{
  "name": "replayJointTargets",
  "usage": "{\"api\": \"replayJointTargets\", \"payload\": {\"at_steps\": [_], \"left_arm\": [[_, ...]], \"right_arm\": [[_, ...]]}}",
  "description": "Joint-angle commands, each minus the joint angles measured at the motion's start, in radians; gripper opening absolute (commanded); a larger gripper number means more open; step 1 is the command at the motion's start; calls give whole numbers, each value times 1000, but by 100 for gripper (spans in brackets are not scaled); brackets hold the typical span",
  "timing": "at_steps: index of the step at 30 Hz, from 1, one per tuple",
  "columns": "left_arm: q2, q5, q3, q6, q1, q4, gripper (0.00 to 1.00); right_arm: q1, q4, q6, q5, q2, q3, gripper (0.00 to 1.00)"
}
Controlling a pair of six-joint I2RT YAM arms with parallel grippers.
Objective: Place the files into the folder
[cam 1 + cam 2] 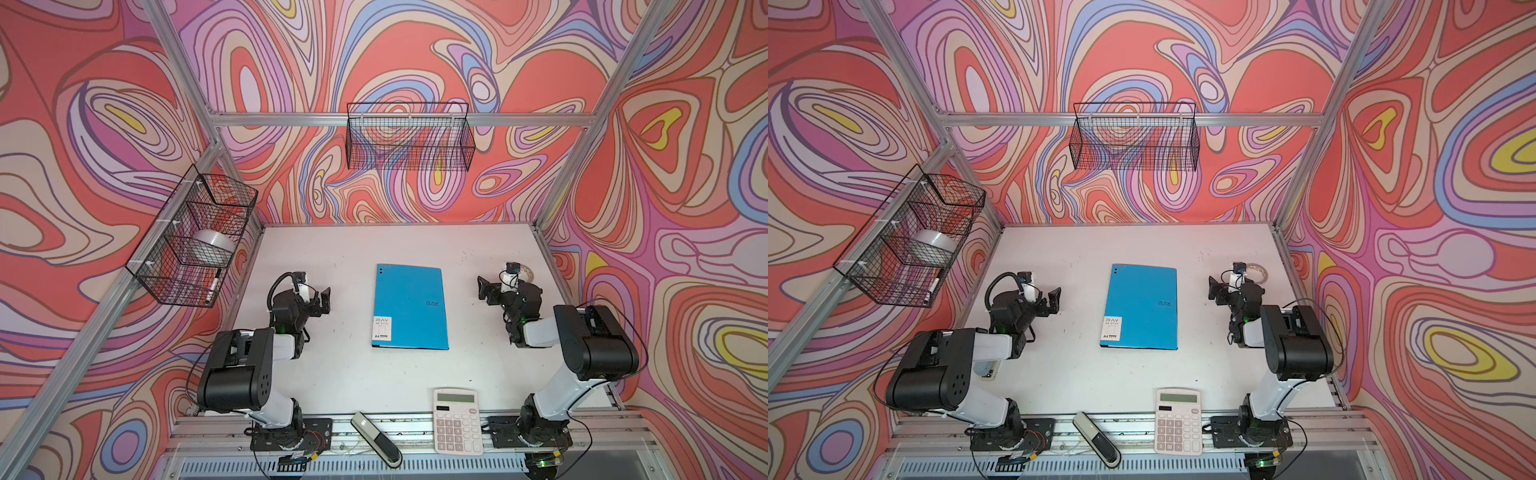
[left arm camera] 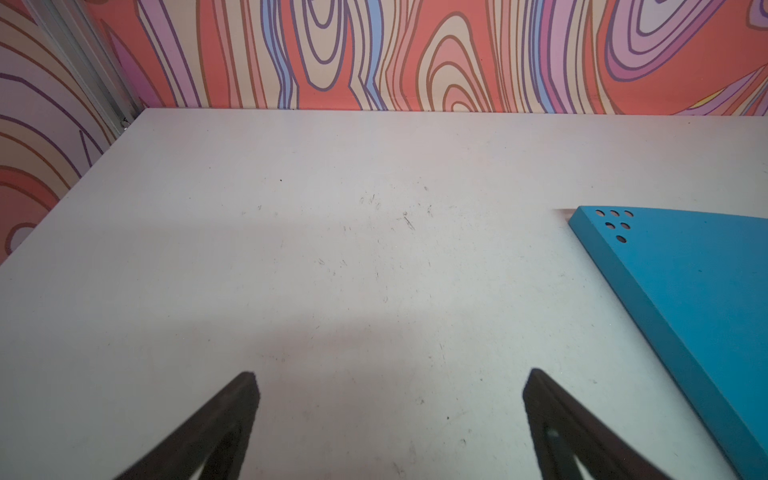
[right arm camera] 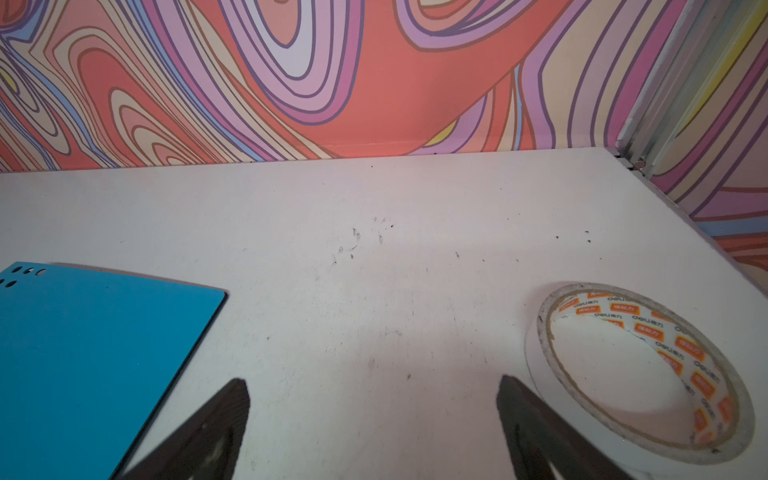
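top views both show the blue folder (image 1: pixel 410 307) lying shut and flat, cover up, at the middle of the white table (image 1: pixel 353 374). the left gripper (image 1: pixel 324 300) hangs at the folder's 9 o'clock and the right gripper (image 1: pixel 482 289) at its 3 o'clock, each apart from it, and the wrist views show both pairs of fingers (image 2: pixel 237 399) spread wide with nothing between them. a white calculator (image 1: pixel 458 422) sits at the folder's 5 o'clock by the near edge, and a tape roll (image 3: pixel 702 384) lies just beyond the right gripper, toward 2 o'clock.
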Motion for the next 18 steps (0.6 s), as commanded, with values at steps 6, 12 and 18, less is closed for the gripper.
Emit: {"api": "replayJointTargets", "payload": {"at_steps": [6, 12, 18], "left_arm": [[-2, -8, -6, 6, -1, 7, 100], [-2, -6, -4, 6, -1, 6, 100], [-3, -31, -1, 11, -12, -3, 100]], "right_arm": [[-5, -6, -7, -11, -2, -4, 98], [-6, -7, -8, -11, -2, -4, 98], [-5, -7, -7, -11, -2, -4, 98]]}}
